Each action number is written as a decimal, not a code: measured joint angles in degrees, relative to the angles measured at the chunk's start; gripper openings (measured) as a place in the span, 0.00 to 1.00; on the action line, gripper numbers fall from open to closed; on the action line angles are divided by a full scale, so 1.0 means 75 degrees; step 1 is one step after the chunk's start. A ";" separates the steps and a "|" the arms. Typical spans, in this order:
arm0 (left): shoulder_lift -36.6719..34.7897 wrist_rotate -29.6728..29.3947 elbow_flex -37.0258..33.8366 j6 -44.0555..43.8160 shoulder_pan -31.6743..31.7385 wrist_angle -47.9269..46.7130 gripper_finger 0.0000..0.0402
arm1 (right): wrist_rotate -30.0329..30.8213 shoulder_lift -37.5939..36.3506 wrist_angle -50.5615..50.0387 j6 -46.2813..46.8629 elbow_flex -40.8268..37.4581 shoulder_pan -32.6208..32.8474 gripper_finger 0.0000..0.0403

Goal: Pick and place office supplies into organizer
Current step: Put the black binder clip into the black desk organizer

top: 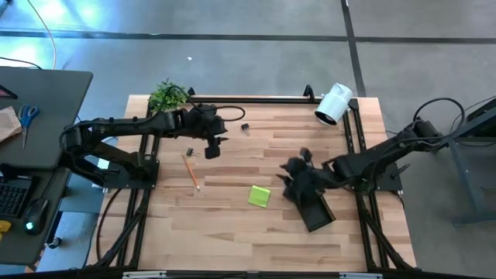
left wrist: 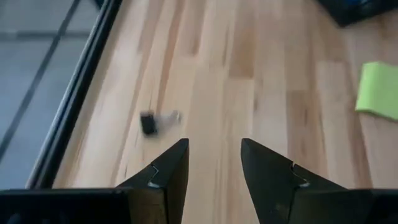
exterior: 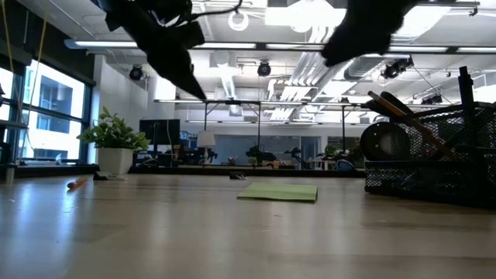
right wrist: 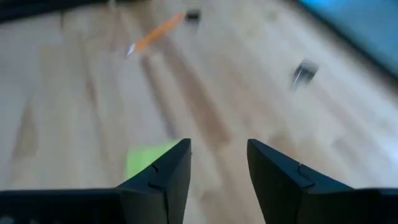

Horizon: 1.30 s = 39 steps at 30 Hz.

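The right pincer [right wrist: 219,163], jaws apart and empty, hangs above the organizer [top: 316,208], which already holds pens. The left pincer [left wrist: 214,163], also parted and empty, hovers near a small black clip [left wrist: 149,122] — lower it squarely over the clip before closing. The orange pencil [top: 191,171] and green sticky pad [top: 260,196] lie loose on the wooden counter [top: 232,240] — an open office lies beyond.

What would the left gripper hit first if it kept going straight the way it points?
Probably just bare table: the left gripper is open and aims between the small black clip and the lime-green sticky-note pad, though depth is unclear.
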 joint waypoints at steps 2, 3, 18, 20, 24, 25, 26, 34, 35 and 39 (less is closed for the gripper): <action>0.0000 -0.0096 -0.0019 -0.0256 0.0000 -0.0293 0.34 | 0.0177 0.0000 0.0477 -0.0678 0.0003 -0.0388 0.38; -0.0002 -0.0095 -0.0101 -0.0378 -0.0001 -0.0337 0.34 | 0.0166 0.0000 0.0654 -0.0985 0.0003 -0.0634 0.38; -0.0683 -0.0007 -0.1530 -0.1310 -0.0003 0.0269 0.34 | -0.2386 0.0288 0.2919 -0.3289 0.0012 -0.3954 0.39; -0.1138 -0.0005 -0.1687 -0.1493 -0.0003 0.0240 0.34 | -0.2529 0.0502 0.3014 -0.3335 0.0012 -0.4151 0.39; -0.2045 -0.0063 -0.2006 -0.1942 -0.0003 0.0034 0.34 | -0.3062 0.1183 0.3677 -0.3340 0.0012 -0.4457 0.39; -0.2238 -0.0079 -0.2078 -0.2065 -0.0003 -0.0053 0.34 | -0.3149 0.1378 0.3873 -0.3375 0.0012 -0.4528 0.39; -0.2414 -0.0108 -0.2147 -0.2190 -0.0003 -0.0240 0.34 | -0.3209 0.1570 0.4074 -0.3392 0.0012 -0.4584 0.39; -0.3137 -0.0786 -0.2244 -0.3084 -0.0003 -0.1067 0.34 | -0.3141 0.3316 0.4170 -0.3391 0.0968 -0.5200 0.39; -0.3146 -0.0792 -0.2242 -0.3124 -0.0005 -0.1084 0.34 | -0.3137 0.3531 0.4072 -0.3390 0.1116 -0.5267 0.39; -0.3104 -0.0760 -0.2244 -0.3221 -0.0017 -0.1149 0.34 | -0.3526 0.4275 0.4050 -0.3320 0.1646 -0.5440 0.39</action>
